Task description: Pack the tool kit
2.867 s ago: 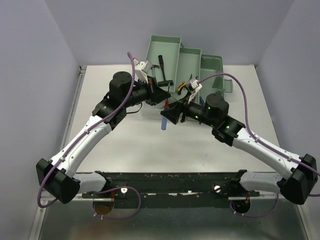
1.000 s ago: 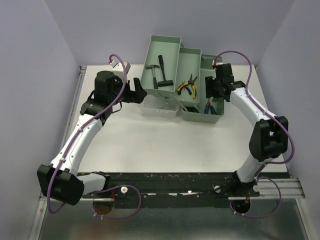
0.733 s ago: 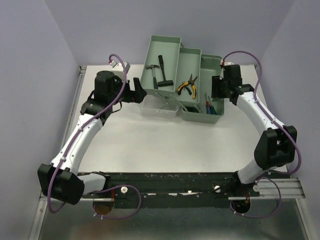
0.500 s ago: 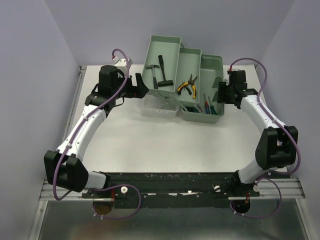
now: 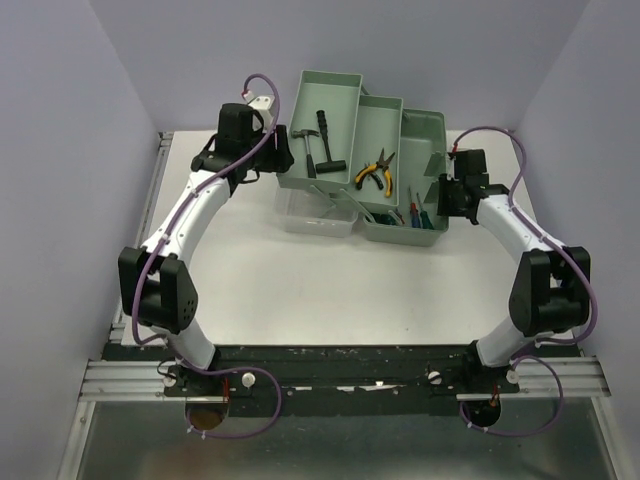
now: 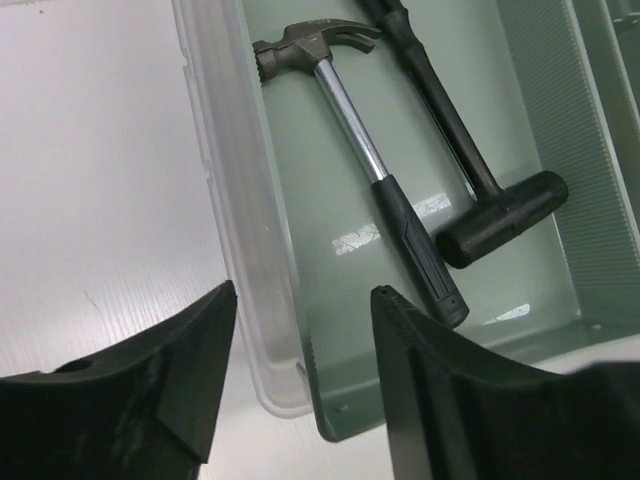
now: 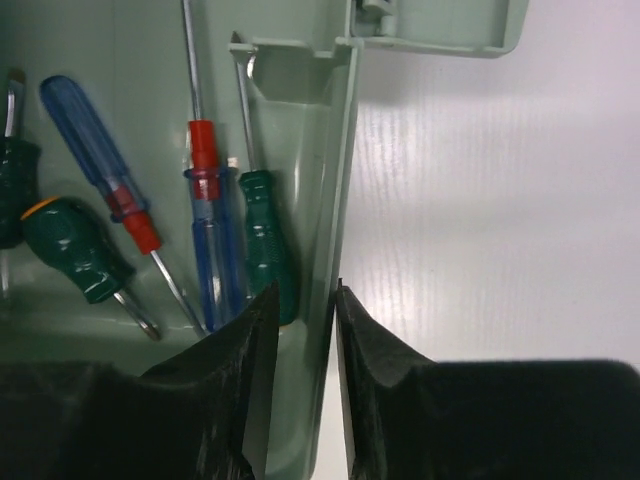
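**White table, box open: both arms now at the toolbox walls**

White table (image 5: 300,290), lilac walls (image 5: 60,120). The toolbox (image 5: 398,232) sits at upper centre of the top view with its tiers fanned open. Its translucent lid (image 5: 315,215) lies against the lower left.

Contents:
- Upper tray (image 5: 335,85): claw hammer (image 6: 365,160) and black mallet (image 6: 455,150).
- Middle tray (image 5: 375,125): yellow-handled pliers (image 5: 375,170).
- Base compartment (image 5: 425,135): screwdrivers (image 7: 262,235) lying side by side. No loose tool shows on the table.

Change: about three seconds back both arms met in front of the box, with something blue at the right arm's tip. They have since parted. In the last second the left arm swung from beside the lid to the upper tray's left wall. The right arm moved out to the base's right wall.

Left gripper (image 6: 300,295): fingers spread wide, straddling the tray's left wall and a translucent rim beside it, and clamped on nothing.

Right gripper (image 7: 305,295): fingers (image 7: 240,380) drawn in narrow with the base's right wall between them. It looks pinched, though actual contact is hard to confirm.

Judgement: loading looks finished. The stance reads as one arm steadying the base while the other prepares to fold the tiers in. The lid is not yet on.
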Robot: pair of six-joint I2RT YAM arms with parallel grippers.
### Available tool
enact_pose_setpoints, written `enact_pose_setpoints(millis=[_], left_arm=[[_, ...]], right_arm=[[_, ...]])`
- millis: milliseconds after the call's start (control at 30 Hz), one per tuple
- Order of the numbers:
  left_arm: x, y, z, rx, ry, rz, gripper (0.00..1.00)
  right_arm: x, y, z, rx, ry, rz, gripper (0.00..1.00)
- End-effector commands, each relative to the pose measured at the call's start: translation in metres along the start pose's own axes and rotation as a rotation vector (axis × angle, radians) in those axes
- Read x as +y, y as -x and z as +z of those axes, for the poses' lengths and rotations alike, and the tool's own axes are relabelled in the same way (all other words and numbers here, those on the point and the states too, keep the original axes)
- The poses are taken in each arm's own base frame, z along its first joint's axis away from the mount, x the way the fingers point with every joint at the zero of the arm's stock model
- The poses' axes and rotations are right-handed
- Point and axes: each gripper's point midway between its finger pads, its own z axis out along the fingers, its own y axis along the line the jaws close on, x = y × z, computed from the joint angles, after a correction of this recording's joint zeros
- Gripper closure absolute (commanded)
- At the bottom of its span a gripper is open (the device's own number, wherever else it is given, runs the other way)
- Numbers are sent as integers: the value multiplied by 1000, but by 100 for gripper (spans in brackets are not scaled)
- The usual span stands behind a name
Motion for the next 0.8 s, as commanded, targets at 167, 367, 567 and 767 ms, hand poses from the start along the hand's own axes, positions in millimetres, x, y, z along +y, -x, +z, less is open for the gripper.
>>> enact_pose_setpoints(millis=[167,367,567,767], left_arm=[[-3,-16,24,88,-60,2,71],[-10,-22,20,86,-98,10,100],[-12,-30,5,75,-93,30,100],[-17,-34,-16,53,-95,34,100]], right_arm=[[34,-21,9,40,176,8,95],[59,-30,5,44,239,-34,99],[99,-37,-1,53,304,-93,99],[147,-45,-8,82,384,-124,99]])
